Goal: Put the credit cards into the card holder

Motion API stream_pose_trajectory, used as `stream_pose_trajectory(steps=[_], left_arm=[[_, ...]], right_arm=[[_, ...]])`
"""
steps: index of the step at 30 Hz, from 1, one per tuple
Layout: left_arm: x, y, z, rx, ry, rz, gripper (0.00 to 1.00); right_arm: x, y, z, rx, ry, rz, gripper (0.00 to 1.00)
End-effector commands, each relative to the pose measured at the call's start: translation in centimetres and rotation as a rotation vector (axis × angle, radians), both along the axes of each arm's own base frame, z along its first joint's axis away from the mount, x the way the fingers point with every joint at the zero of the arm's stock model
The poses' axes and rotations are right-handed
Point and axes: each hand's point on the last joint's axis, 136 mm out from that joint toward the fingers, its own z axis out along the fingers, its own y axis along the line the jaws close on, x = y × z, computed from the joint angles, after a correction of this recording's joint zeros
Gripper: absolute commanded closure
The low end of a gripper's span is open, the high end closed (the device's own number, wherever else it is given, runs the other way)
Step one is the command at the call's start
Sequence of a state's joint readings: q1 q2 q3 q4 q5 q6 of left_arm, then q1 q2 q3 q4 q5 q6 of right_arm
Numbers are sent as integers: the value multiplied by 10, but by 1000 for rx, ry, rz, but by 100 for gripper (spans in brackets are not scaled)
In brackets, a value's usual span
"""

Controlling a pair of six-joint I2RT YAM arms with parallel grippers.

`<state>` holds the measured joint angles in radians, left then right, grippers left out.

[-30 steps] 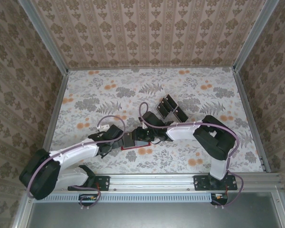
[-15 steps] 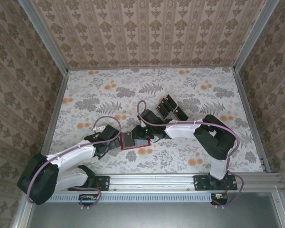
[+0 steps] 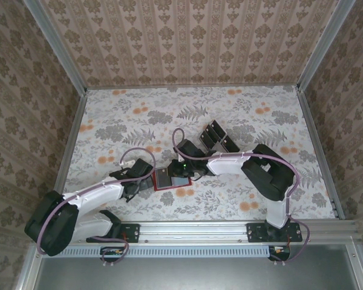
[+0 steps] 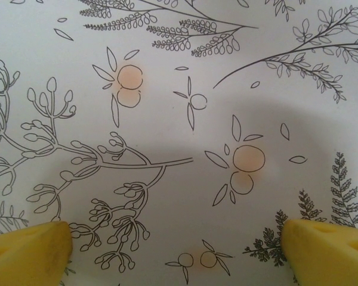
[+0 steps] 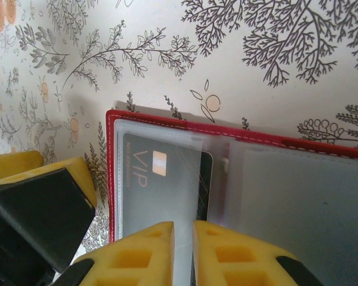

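The red card holder (image 3: 156,180) lies open on the floral cloth, its clear sleeves facing up (image 5: 238,134). One black credit card (image 5: 161,185) marked VIP sits in the left sleeve, its right end sticking out. My right gripper (image 5: 183,250) hovers over that sleeve's near edge, its jaws almost shut with only a thin gap and nothing clearly held; the top view shows it over the holder (image 3: 176,174). My left gripper (image 4: 176,250) is open wide above bare cloth, just left of the holder (image 3: 146,176). Several more black credit cards (image 3: 218,138) lie behind the right arm.
Patterned walls (image 3: 187,42) close the table in on three sides, and a metal rail (image 3: 193,231) runs along the near edge. The left gripper's yellow finger and black body (image 5: 42,202) sit close beside the holder's left edge.
The left gripper has pulled back slightly to the left, uncovering the card holder's left edge. The right gripper has shifted slightly left over the holder and its jaws have narrowed.
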<state>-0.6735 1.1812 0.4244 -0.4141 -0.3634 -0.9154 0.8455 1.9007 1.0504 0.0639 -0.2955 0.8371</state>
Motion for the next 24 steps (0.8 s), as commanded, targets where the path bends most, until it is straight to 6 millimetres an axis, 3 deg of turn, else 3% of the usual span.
stream_pose_trajectory(steps=[1,10,15,20,24], left_arm=[[-2,-12,-13,-45,28,-34,0],[-1,-15,-14,-50,27,-38,0],[1,-16,-6,-48,18,-46,0],[7,-17,22,-74,-43,-52,0],[12,-21,45,-141,-110,-48,0]], right_arm=[[-1,8,-4,5,13,13,83],[-2,16,-2,31,25,26,84],[-3,16,19,69,2,32,81],[-6,-10,57,21,-96,20,66],[-5,-47,59,-170,-170,15,56]])
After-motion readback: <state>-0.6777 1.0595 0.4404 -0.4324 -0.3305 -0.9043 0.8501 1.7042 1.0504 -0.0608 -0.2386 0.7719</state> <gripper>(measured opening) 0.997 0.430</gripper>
